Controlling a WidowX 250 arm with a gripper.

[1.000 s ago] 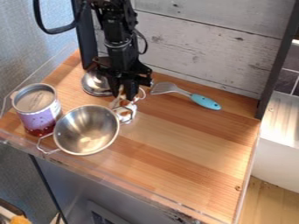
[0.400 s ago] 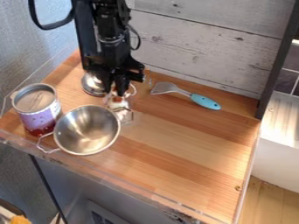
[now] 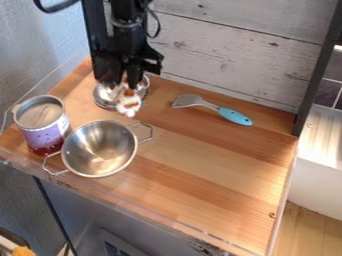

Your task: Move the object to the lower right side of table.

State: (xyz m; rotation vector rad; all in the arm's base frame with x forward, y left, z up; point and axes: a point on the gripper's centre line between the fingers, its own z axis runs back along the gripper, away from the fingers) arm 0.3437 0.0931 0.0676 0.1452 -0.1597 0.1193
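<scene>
Claw (image 3: 125, 81) hangs pointing down over the upper left of the counter (image 3: 220, 170), dark arm above it against the back wall. Fingers sit either side of the upper part of a small white and orange-brown toy (image 3: 128, 104), gripping it; most of the toy's pale body shows below the fingertips. Toy is at upper left, in front of the right part of a shiny metal dish (image 3: 103, 95), well apart from the lower right side. Cannot tell whether toy and dish touch

Nearer the front: metal pot (image 3: 99, 149), open side up, wire handles at lower left and upper right. Can (image 3: 45, 131) upright just left of it, purple label, red at the base. Spatula (image 3: 234, 116) lies flat toward the back, right of the claw, blue handle pointing right, slotted metal head left
</scene>
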